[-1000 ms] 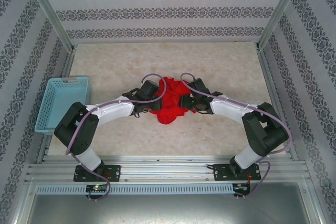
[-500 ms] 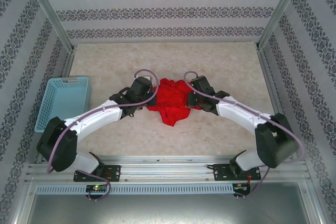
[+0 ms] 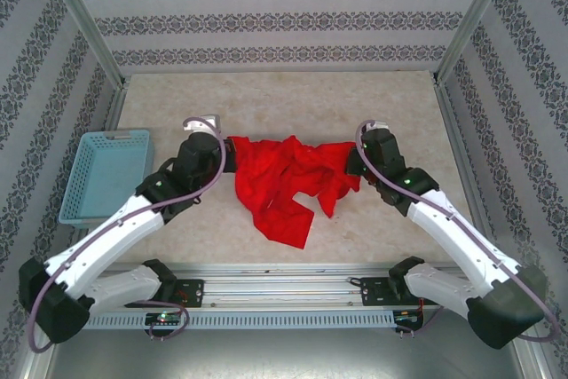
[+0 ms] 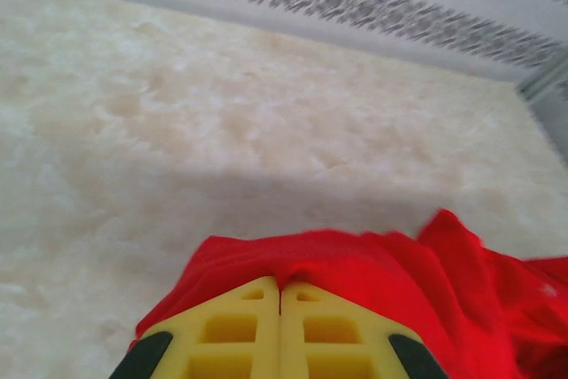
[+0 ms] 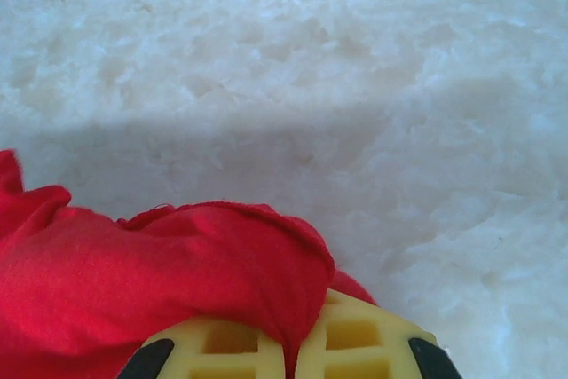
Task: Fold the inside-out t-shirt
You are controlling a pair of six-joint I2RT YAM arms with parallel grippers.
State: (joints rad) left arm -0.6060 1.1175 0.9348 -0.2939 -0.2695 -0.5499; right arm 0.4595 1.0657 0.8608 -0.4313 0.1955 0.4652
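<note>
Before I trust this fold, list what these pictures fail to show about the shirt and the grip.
Top view: seams and label of the t-shirt are too small, so inside-out cannot be told.
Left wrist view: the left gripper clamps bunched cloth; hem or sleeve unclear.
Right wrist view: cloth drapes over the right gripper, hiding its fingertips.

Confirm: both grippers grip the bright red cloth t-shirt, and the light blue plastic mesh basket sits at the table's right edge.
Wrong side: the top external view shows the light blue plastic mesh basket at the left edge of the table. The rest holds.
</note>
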